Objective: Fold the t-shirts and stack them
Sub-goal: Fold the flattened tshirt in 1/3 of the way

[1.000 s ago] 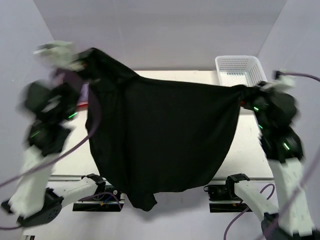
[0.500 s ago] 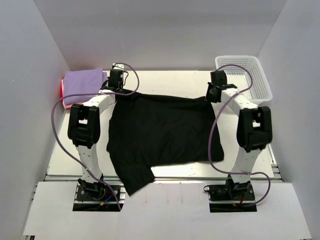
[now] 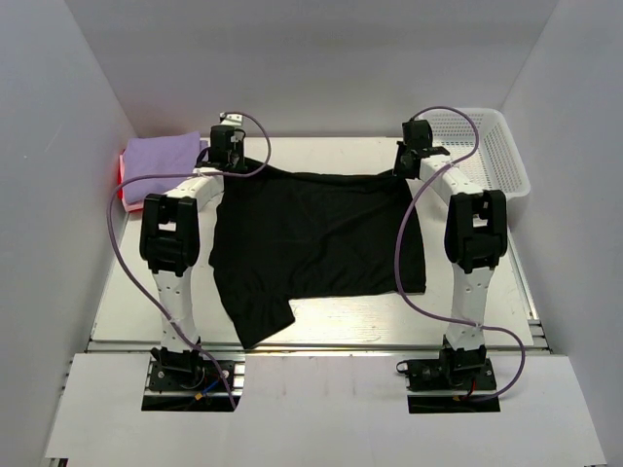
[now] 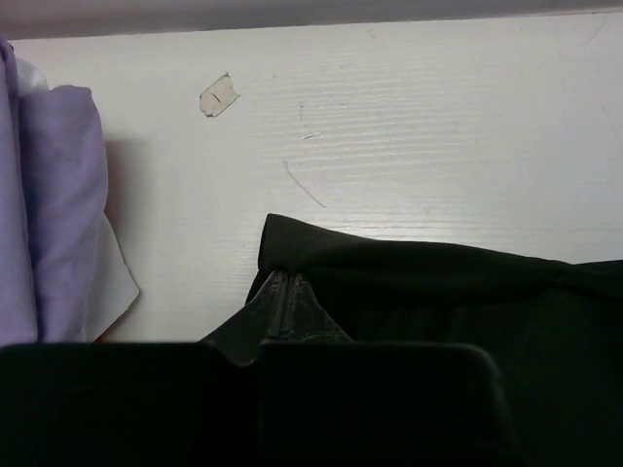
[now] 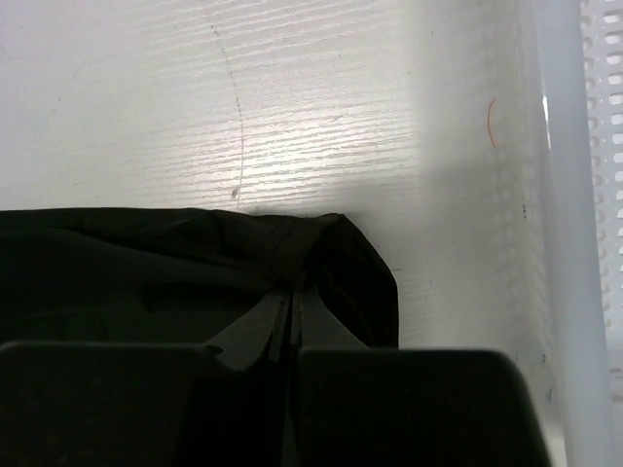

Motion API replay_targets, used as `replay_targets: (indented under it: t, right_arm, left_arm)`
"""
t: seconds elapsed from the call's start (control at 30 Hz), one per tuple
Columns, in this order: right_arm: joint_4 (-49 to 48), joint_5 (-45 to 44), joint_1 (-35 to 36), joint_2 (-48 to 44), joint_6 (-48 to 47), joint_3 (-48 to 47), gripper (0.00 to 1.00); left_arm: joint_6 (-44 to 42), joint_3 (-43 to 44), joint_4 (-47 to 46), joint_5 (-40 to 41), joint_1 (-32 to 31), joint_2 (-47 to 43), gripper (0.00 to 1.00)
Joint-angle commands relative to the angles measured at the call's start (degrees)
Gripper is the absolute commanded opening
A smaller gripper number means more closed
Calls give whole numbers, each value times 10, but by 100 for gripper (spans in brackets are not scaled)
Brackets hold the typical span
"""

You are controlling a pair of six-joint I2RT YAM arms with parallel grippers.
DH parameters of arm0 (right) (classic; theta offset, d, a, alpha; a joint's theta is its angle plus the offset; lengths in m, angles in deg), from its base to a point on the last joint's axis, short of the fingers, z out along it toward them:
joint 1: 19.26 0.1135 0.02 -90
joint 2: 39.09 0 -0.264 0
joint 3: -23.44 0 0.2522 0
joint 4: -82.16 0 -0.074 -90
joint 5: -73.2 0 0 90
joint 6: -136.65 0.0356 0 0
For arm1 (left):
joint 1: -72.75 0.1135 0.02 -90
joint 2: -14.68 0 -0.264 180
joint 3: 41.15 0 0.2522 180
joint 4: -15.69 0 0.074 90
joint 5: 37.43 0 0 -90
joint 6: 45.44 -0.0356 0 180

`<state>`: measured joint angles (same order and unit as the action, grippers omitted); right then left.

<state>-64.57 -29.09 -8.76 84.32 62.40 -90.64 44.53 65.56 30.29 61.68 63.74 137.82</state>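
Observation:
The large black t-shirt (image 3: 311,238) lies spread flat on the white table, one sleeve trailing toward the near left. My left gripper (image 3: 225,167) is shut on its far left corner (image 4: 292,248). My right gripper (image 3: 410,167) is shut on its far right corner (image 5: 321,243). Both grippers are low at the table's far side. The folded lavender-purple t-shirt (image 3: 164,159) lies at the far left on top of the red-pink t-shirt (image 3: 123,185), of which only an edge shows. The lavender shirt also shows in the left wrist view (image 4: 49,204).
A white plastic mesh basket (image 3: 487,146) stands at the far right, close to my right gripper; its wall shows in the right wrist view (image 5: 574,224). A small scrap of tape (image 4: 218,95) is stuck on the table beyond the left gripper.
A second ago both arms held the black t-shirt up in the air, spread between them. They have swung down and away, laying it flat, and pulled its far edge further back.

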Motion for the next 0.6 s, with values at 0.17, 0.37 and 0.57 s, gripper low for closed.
replay_targets:
  t: [0.17,0.37,0.57]
  right_arm:
    - [-13,-38,-4,-47,-28,24,0]
    - [-16,-48,-3,-94,-41,77,0]
    - [-13,-46,-3,-118,-35,108,0]
  left_arm:
    - [52,-120,4,-34,16,-162,0]
    - [121,-209,34,-26,16,-241,0]
    - [178,-299,28,-50,5,-333,0]
